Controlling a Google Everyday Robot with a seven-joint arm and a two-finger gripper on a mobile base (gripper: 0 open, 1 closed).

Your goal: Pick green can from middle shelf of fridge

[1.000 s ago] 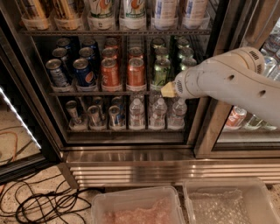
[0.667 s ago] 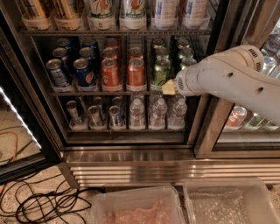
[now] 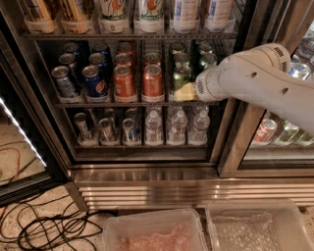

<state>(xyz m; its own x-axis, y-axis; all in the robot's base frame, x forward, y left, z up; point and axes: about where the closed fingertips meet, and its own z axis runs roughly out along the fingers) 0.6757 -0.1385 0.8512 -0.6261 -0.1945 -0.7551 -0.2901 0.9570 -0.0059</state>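
The fridge (image 3: 147, 184) stands open in front, with a dark interior and a ribbed steel base. Its middle shelf (image 3: 98, 104) holds blue cans at the left, orange cans in the centre and green cans at the right. The front green can (image 3: 181, 74) stands upright at the shelf's front edge, with more green cans (image 3: 206, 60) behind and beside it. My white arm reaches in from the right. My gripper (image 3: 184, 91) has a yellowish tip at the lower right side of the front green can. The arm hides the rest of the gripper.
Tall bottles (image 3: 148, 12) fill the rack above. Small water bottles (image 3: 176, 126) and silver cans (image 3: 105, 128) fill the rack below. The dark door frame post (image 3: 245, 127) stands behind the arm. Black cables (image 3: 44, 225) lie on the floor, and two clear plastic bins (image 3: 157, 233) sit in front.
My arm has risen slightly and its tip has stayed at the front green can. The cans have not moved.
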